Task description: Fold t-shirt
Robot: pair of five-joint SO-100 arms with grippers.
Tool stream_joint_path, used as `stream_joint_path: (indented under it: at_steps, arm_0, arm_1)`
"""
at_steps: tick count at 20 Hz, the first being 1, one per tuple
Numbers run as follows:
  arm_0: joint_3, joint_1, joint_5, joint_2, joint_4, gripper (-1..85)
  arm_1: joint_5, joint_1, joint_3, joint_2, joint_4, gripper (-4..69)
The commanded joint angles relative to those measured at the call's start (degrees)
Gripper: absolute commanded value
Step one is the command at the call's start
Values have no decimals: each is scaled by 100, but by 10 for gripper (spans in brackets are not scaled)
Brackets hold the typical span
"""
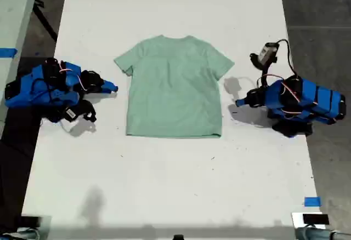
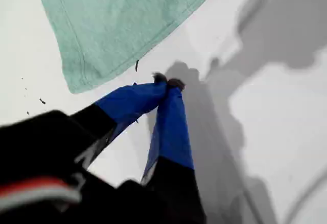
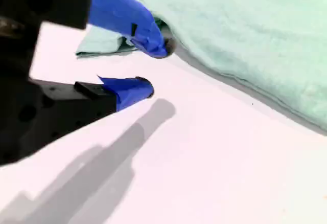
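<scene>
The pale mint-green t-shirt (image 1: 174, 86) lies spread flat in the middle of the white table, neck toward the far edge. My first gripper (image 1: 238, 102) is on the exterior view's right and rests low beside the shirt's side edge. In the first wrist view it (image 2: 167, 81) is shut on nothing, with a hemmed corner of the t-shirt (image 2: 122, 19) just beyond its tips. My second gripper (image 1: 112, 88) is on the exterior view's left, below the sleeve. It (image 3: 152, 68) stands open and empty, one finger close to the sleeve of the t-shirt (image 3: 245, 24).
The white table (image 1: 175, 185) runs the length of the exterior view, with dark floor along both sides. A piece of blue tape (image 1: 311, 201) marks the near corner on the exterior view's right. Another blue tape strip (image 1: 6, 52) sits off the table on the left.
</scene>
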Motion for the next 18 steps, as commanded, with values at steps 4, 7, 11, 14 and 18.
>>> stream_joint_path:
  at_steps: [4,7,11,14,18]
  arm_0:
    - [-615,0,-571,18,70,0]
    - [-712,9,-571,18,70,0]
    - [-1143,-132,-571,-422,-9,0]
    - [-2039,-149,-457,-1802,-325,0]
    - [-3138,-413,-114,-3340,-633,0]
  arm_1:
    - [2329,62,-527,35,-316,-10]
    - [2373,79,-624,35,-299,-10]
    - [2276,325,-1283,-369,-246,-10]
    - [1951,624,-2118,-1441,-352,-10]
    - [1327,1116,-3349,-3050,-501,-10]
